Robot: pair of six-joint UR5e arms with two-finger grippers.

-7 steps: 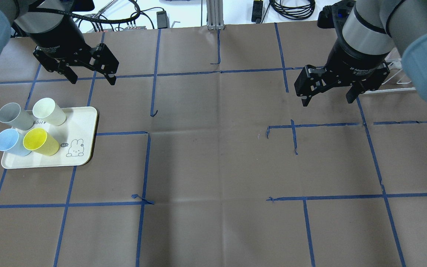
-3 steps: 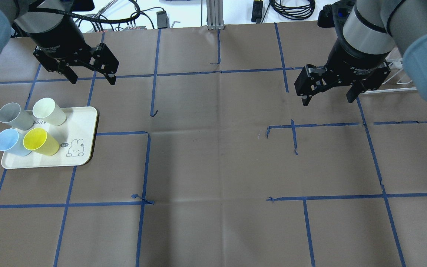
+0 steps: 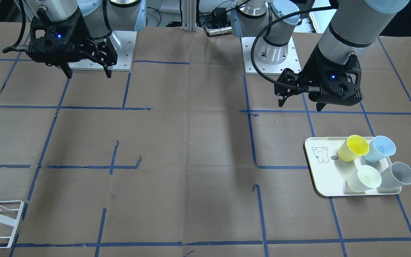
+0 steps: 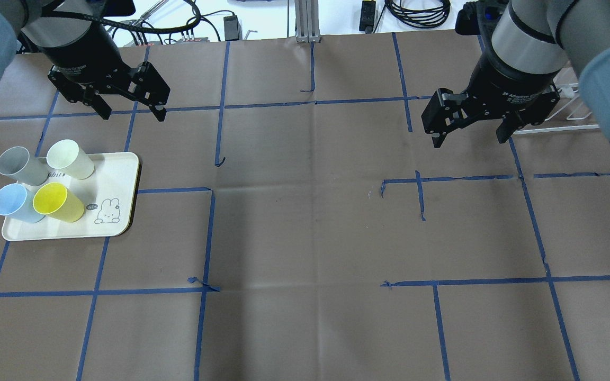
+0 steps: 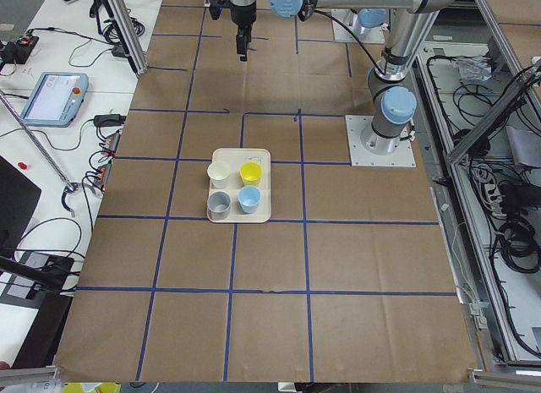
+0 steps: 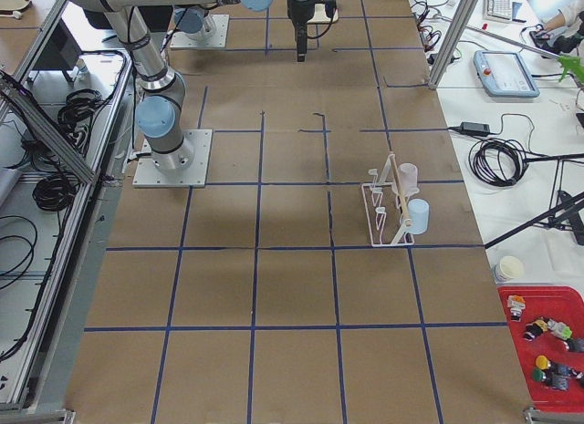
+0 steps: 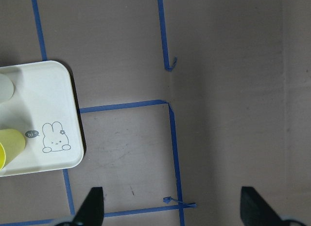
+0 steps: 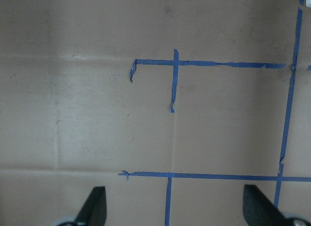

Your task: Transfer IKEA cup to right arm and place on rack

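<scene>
While the left fingers (image 7: 93, 209) stand wide apart w/ nothing between them, they frame only bare table paper in the left wrist view. The tray's corner and its rabbit drawing (image 7: 54, 138) show at that view's left edge. The left gripper (image 4: 133, 114) hangs raised over the table (image 4: 310, 238), apart from the tray (image 4: 117, 180) & touching no cup. A thick ribbed black hose (image 3: 262, 39) loops to it. The right fingers (image 8: 96, 206) are spread just as wide, also empty, w/ only brown paper & blue tape lines between them. The right gripper (image 4: 469, 140) hangs raised over the table's right half, apart from the rack (image 4: 575, 111).

All four cups stand upright, mouths up, in a two-by-two cluster on the tray's end away from the rabbit. The grey cup (image 4: 12, 162) & cream cup (image 4: 68, 156) make the far row in the overhead view. The blue cup (image 4: 8, 202) & yellow cup (image 4: 53, 200) make the near row, the yellow one closest to the drawing. Neither gripper holds any of them.

The rack stands on the table's far right part, well apart from the tray. In the right side view two more cups sit on its rods, a pale pink cup (image 6: 407, 178) & a light blue cup (image 6: 418, 212), just beside each other. The table is covered w/ brown paper marked by a blue tape grid.
</scene>
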